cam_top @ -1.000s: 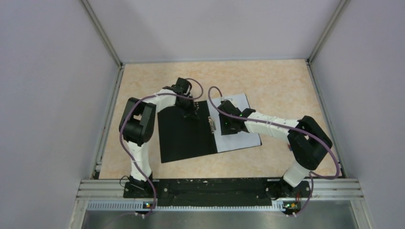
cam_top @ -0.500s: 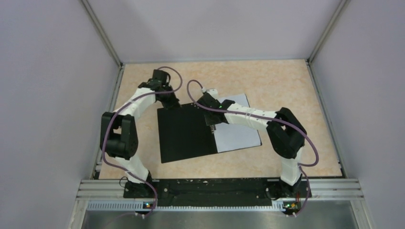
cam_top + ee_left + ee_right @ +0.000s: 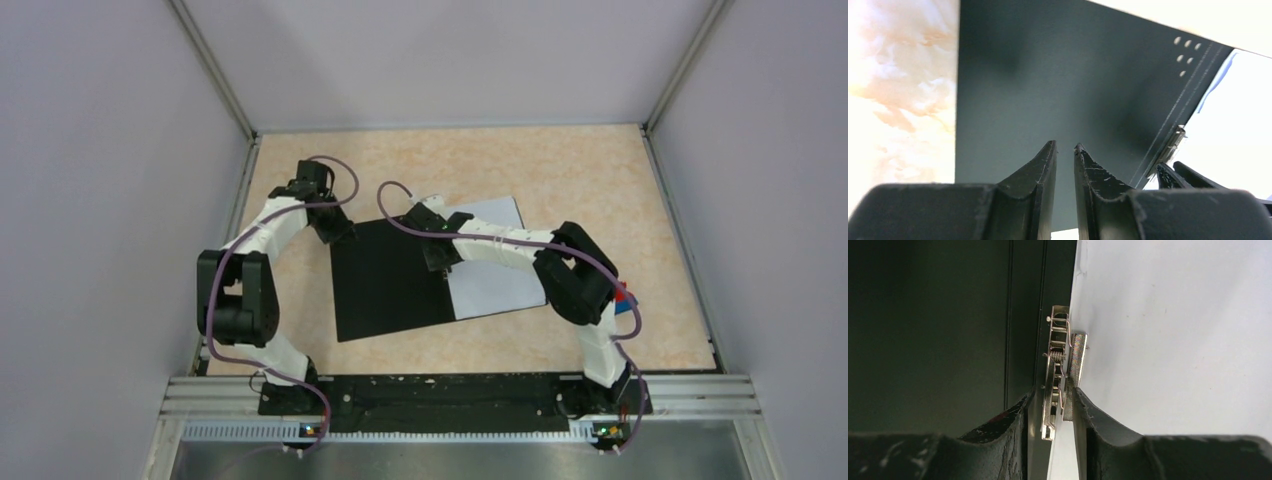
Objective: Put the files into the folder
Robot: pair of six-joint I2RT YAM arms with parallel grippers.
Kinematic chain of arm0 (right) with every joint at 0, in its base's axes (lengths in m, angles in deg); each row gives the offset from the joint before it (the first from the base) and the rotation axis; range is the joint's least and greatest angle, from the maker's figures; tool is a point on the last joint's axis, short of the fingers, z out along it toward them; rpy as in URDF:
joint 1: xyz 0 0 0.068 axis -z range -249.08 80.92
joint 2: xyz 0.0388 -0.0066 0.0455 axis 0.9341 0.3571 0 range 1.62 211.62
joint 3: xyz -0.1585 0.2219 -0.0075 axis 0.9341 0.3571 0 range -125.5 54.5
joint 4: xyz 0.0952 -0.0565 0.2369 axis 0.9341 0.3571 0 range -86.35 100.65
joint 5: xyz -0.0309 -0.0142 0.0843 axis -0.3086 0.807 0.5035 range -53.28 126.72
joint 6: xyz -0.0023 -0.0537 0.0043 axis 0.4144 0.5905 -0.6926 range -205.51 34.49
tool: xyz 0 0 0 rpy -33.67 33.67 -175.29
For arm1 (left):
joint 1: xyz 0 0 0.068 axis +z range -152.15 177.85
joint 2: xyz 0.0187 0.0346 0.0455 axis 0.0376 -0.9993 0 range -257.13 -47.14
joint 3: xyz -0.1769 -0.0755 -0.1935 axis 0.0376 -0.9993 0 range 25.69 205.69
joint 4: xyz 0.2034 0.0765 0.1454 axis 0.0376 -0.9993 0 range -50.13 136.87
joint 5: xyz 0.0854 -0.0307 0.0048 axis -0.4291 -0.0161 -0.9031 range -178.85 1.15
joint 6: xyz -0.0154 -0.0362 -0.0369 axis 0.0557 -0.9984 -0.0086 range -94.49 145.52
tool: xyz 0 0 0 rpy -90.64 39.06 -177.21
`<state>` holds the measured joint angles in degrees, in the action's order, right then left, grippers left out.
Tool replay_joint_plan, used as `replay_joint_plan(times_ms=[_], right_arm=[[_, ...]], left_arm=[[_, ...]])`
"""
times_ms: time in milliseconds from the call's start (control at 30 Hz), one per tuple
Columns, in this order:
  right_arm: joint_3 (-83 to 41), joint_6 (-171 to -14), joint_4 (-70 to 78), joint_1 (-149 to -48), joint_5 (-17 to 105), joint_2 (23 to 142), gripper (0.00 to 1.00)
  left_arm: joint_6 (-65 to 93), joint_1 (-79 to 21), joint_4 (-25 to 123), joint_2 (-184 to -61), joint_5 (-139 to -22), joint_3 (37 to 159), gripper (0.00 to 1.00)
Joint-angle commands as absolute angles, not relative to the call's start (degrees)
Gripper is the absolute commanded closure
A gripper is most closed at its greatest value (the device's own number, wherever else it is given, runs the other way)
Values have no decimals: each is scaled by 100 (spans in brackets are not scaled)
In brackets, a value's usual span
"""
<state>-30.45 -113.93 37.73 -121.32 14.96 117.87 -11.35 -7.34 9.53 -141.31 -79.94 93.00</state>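
**Left arm backs off, right claw reaches the spine**

The left arm has swung back toward the counter's (image 3: 560,170) left edge. Its left claw (image 3: 338,232) has come off the black cover and now sits at the folder's (image 3: 385,285) far-left corner. The right claw (image 3: 438,258) has crossed the files (image 3: 500,285) from the paper to the spine.

The folder lies open and flat in the middle of the counter. Its black inside faces up on the left, and the white files rest on its right half.

Only the right wrist view shows the metal clip (image 3: 1060,365) clearly. It lies between the partly open fingers of the right claw (image 3: 1053,391), and a dark sliver separates it from the left finger.

The left wrist view shows the left claw (image 3: 1064,145) with a narrow gap and nothing in it, held over the black cover (image 3: 1048,90). Small pale rivet dots (image 3: 1185,50) sit near the spine.

The overhead view alone shows a red-and-blue block (image 3: 624,296) beside the right arm, toward the counter's right edge.
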Motion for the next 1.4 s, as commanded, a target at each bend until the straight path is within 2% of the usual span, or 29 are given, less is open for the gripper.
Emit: replay_joint_plan(times_ms=[0,333,533,567,633,767,933,1167,1367], right_arm=[[-3342,-11288,3831,-12283,1330,11897,68],[-3644,-11286,4043,-12348,1160,12232,77],[-3706,-11324,4146,-12340,1155,12317,84],[-3689,-11339,4143,-12329,1205,12313,88],[-3579,-11341,4061,-12278,1376,12277,98],[-3295,-11373,3808,-12075,1780,11964,100],[-3232,-11332,3697,-11817,2157,11495,100],[-3219,-11316,3643,-11543,2698,10994,100],[-3185,-11303,3635,-11412,2860,10726,100]], left_arm=[[-1083,-593,1022,-13788,-8236,9124,75],[-1079,-399,1095,-13746,-8404,8934,75],[-1194,-301,1083,-13755,-9135,8795,74],[-1219,-272,1086,-13738,-9230,8765,71],[-1228,-258,1093,-13724,-9339,8716,56],[-1170,-100,1091,-13664,-9345,8647,35],[-998,16,1112,-13574,-9170,8512,30],[-800,80,1533,-13607,-7854,8168,21],[-805,78,1794,-13641,-7247,8017,16]])
